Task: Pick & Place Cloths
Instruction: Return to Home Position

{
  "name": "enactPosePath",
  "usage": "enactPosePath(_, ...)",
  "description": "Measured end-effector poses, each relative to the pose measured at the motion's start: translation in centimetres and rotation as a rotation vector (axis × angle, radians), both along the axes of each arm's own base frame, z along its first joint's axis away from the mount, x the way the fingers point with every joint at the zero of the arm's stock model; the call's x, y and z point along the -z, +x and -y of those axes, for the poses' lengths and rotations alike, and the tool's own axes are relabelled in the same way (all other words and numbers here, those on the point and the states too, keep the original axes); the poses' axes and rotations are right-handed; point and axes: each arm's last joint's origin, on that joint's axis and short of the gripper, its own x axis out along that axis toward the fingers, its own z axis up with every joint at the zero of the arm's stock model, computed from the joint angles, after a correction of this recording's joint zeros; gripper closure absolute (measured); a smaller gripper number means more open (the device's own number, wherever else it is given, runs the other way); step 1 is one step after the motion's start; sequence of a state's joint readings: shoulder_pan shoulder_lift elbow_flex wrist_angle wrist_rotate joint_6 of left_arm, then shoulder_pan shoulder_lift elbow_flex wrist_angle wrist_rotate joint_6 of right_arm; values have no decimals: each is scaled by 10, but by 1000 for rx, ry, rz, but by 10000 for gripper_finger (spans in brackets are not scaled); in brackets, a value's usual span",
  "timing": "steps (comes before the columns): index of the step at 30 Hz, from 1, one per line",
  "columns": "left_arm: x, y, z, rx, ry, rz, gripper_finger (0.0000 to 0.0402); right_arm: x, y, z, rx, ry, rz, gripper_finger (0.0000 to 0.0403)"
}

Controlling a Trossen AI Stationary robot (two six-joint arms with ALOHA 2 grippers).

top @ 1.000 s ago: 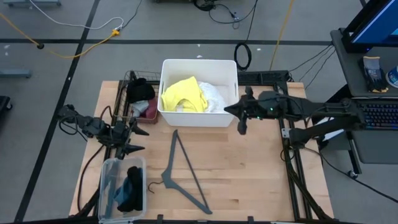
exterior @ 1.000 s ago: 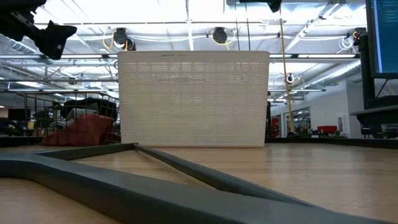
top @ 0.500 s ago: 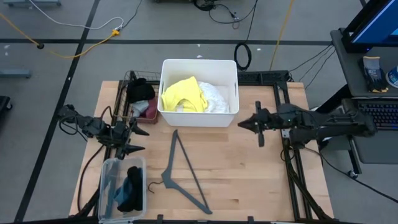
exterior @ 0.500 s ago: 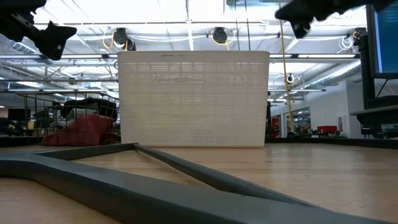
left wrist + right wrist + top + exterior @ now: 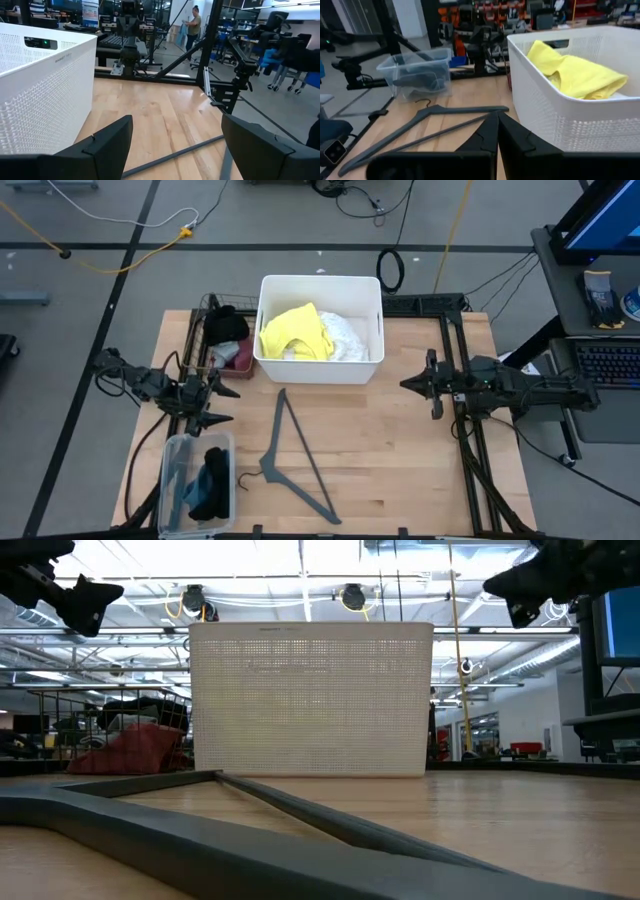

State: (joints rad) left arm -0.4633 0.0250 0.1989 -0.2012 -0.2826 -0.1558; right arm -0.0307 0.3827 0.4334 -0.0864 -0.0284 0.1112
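Note:
A yellow cloth (image 5: 296, 332) and a lacy white one (image 5: 345, 335) lie in the white basket (image 5: 320, 282); the right wrist view also shows the yellow cloth (image 5: 575, 70). Black (image 5: 225, 325) and maroon (image 5: 243, 358) cloths sit in a wire basket at the table's far left. A black cloth (image 5: 212, 480) and a teal one (image 5: 195, 485) lie in the clear bin (image 5: 170, 470). My left gripper (image 5: 222, 397) (image 5: 175, 150) hovers open between wire basket and bin. My right gripper (image 5: 408, 384) (image 5: 497, 125) is shut, in the air right of the white basket.
A grey plastic hanger (image 5: 300, 455) lies flat on the wooden table in front of the white basket, its hook toward the clear bin. Black frame rails (image 5: 465, 440) run along the table's right side. Bare wood lies between hanger and right rails.
My right gripper has drawn back from the white basket's right wall toward the table's right edge, sinking a little in the low view. The left arm and all cloths have kept still.

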Motion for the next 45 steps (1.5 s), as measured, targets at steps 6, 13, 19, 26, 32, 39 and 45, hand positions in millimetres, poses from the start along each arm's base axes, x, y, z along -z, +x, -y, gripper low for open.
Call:
enactPosePath(6, 0, 0, 0, -3, 7, -4, 91, 10, -13, 0, 0, -2, 51, 402)
enactPosePath(13, 1, 0, 0, -3, 26, -1, 91, 20, -27, -1, 3, 30, 37, 403)
enactPosePath(19, 3, 1, 0, -24, 50, 12, 91, 20, -33, -1, 3, 34, 62, 403)
enactPosePath(26, 33, 12, 5, -42, 36, 48, 91, 22, -34, -1, 11, 32, 42, 403)
enactPosePath(32, 36, 13, 5, -42, 41, 83, 91, 38, -28, 0, 31, 33, 14, 403)
enactPosePath(39, 36, 14, 2, -75, 41, 81, 91, 61, -19, 0, 31, 29, 54, 403)
enactPosePath(45, 36, 14, 2, -82, 44, 80, 91, 78, -16, 1, 38, 27, 16, 403)
